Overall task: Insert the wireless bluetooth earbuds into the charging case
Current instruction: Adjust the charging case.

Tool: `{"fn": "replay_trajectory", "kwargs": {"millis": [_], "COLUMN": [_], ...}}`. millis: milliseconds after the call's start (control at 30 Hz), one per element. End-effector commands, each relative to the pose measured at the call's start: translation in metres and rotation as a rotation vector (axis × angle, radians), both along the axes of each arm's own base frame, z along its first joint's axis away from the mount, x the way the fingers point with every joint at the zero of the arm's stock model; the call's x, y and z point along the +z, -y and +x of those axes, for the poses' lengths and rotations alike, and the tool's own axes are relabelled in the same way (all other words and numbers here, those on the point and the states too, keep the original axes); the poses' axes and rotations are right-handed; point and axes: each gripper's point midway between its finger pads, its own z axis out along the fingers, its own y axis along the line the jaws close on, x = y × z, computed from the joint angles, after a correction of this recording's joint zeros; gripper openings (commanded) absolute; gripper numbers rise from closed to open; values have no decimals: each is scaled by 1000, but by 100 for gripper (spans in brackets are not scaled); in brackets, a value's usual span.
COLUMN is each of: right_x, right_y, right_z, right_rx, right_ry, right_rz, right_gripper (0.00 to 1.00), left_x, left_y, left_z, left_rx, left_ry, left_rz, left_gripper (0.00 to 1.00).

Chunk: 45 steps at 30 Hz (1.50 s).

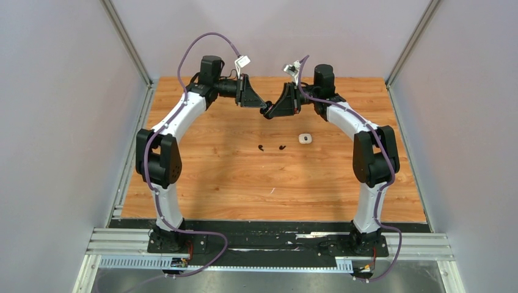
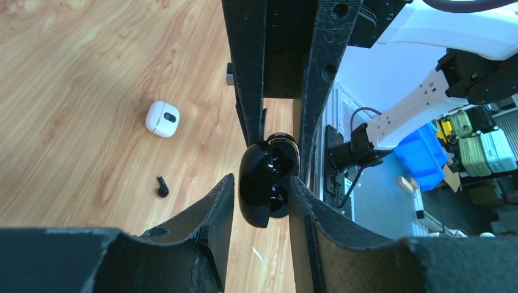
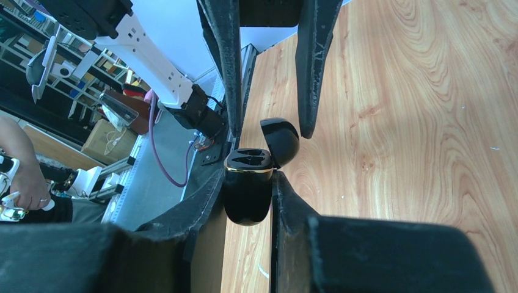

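Wood-grain tabletop (image 1: 214, 183), from above: the first earbud (image 1: 261, 147) and the second earbud (image 1: 281, 147), both black, lie loose and a little apart near the middle, with a white case (image 1: 305, 138) near them on the right. Farther back, the left end effector (image 1: 264, 107) and the right end effector (image 1: 270, 113) meet tip to tip. What sits between them is too small to make out here.

From the left wrist: a glossy black charging case (image 2: 266, 195) hangs between the two sets of fingers. The left end effector's fingers are spread rather than clamped, with one at the case's side. One earbud and the white case lie on the wood below.

From the right wrist: the right end effector is clenched on the case's lower body. The lid (image 3: 280, 139) is hinged open and both sockets look empty. One finger of the left end effector sits at the lid.

The earbuds look light, hard and slick, likely to skitter or pop out of a pinch. A fingertip grip across the stem seems safest. The polished case may also slip, so the hold low on its body, clear of the sockets, looks right.
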Motion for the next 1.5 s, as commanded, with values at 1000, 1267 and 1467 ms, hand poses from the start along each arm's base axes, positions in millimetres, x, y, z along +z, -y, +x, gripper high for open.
{"fn": "replay_trajectory", "kwargs": {"millis": [1000,1267,1467], "right_x": [20,18,2], "right_y": [-1,-1,-1], "right_z": [-3,-1,7], "right_rx": [22,9,-53], "right_ry": [104,98,46], "right_rz": [31,27,-8], "right_gripper": [0,1,32], "left_x": [5,9,23], "left_y": [13,13,11], "left_z": [-7,-8,-12], "left_rx": [-100,-116,-136], "left_ry": [-13,-6,30], "left_rz": [-42,-53,-71], "left_gripper": [33,17,0]}}
